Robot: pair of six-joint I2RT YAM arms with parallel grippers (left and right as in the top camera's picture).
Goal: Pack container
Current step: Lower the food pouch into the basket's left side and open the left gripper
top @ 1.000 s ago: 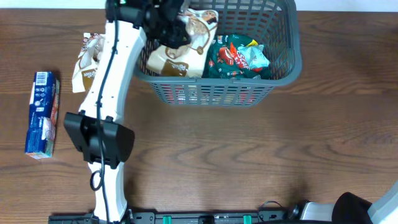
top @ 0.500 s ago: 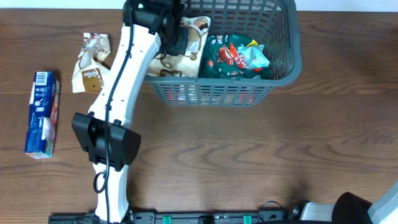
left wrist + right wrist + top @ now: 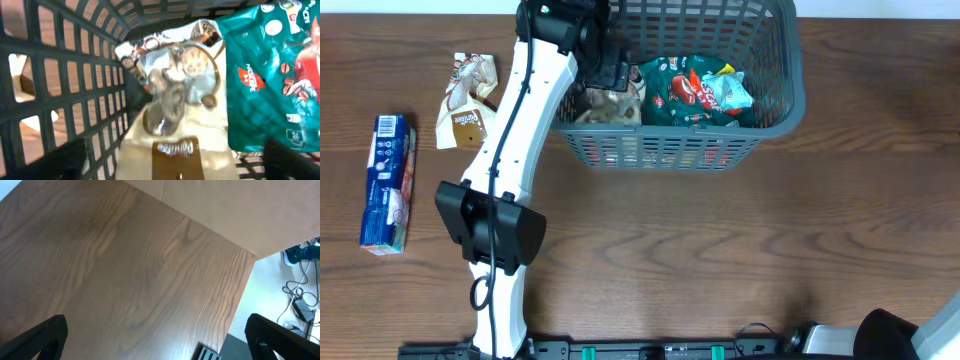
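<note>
The container [image 3: 782,92], a grey lattice basket, stands at the table's far edge. Inside it a cream and brown packet [image 3: 610,106] lies by the left wall, next to a green packet [image 3: 705,90]. My left gripper [image 3: 611,68] hangs inside the basket just above the cream packet. In the left wrist view the cream packet [image 3: 175,100] lies loose below the left gripper [image 3: 175,167], which is open, its dark fingers [image 3: 65,161] far apart at the frame's lower corners. My right gripper [image 3: 160,340] is open over bare wood, holding nothing.
On the table left of the basket lie a second cream packet [image 3: 468,98] and, further left, a blue box [image 3: 388,182]. The left arm [image 3: 505,170] stretches from the front edge to the basket. The right arm's base [image 3: 910,335] sits at the front right corner.
The left gripper carried the cream packet down into the basket's left side and opened. The packet now lies on the basket floor. The right arm has not moved.
</note>
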